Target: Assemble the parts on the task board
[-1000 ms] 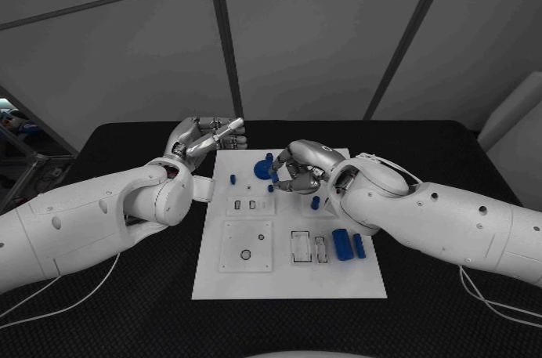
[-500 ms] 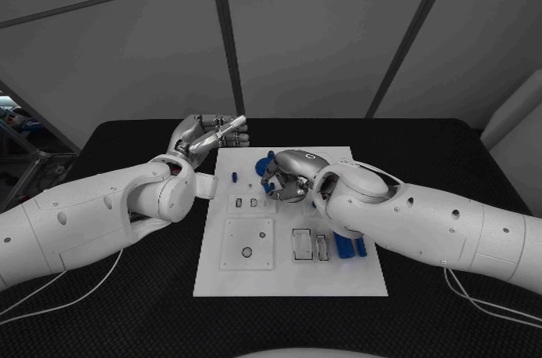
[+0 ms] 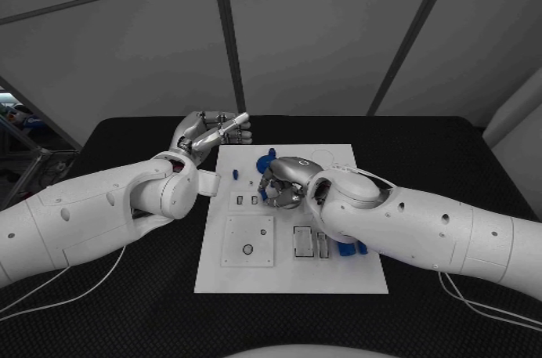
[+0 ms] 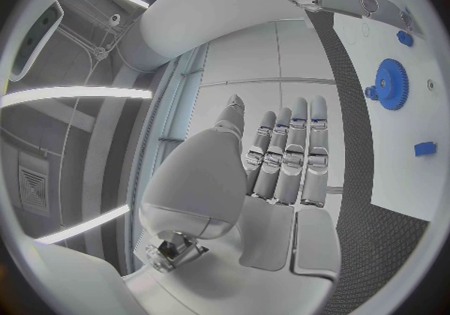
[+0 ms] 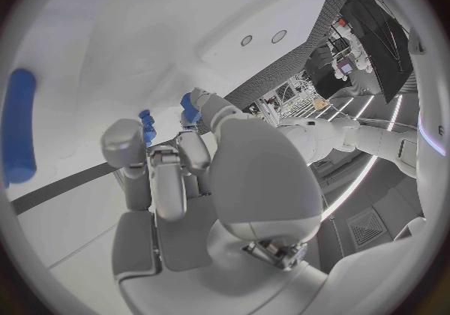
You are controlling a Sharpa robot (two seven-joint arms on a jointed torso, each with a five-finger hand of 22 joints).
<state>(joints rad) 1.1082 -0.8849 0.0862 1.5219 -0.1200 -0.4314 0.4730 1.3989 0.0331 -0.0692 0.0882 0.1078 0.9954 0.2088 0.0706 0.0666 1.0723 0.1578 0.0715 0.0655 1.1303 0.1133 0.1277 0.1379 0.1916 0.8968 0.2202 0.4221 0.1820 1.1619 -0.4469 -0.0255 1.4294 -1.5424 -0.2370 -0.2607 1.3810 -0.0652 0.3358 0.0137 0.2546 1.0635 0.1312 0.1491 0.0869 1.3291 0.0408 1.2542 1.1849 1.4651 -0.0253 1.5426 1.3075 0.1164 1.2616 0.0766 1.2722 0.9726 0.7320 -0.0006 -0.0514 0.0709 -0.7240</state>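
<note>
1. Right fingers point(image 5: 154, 180) curl down over the board point(image 3: 339, 276); a small blue part point(image 5: 190, 107) sits at one fingertip and another point(image 5: 146, 126) just beside it, but I cannot tell whether either is pinched.
2. Right hand point(image 3: 285, 183) hangs low over the board's middle, at about 6 o'clock from the blue gear point(image 3: 263, 167).
3. Left fingers point(image 4: 286, 157) are straight and side by side, holding nothing.
4. Left hand point(image 3: 207, 135) is raised off the board's far-left corner, at about 10 o'clock from the gear.
5. A blue peg point(image 3: 235, 173) stands at about 8 o'clock from the gear.
6. Two long blue bars point(image 3: 343, 248) lie at about 5 o'clock from the right hand, beside the arm.
</note>
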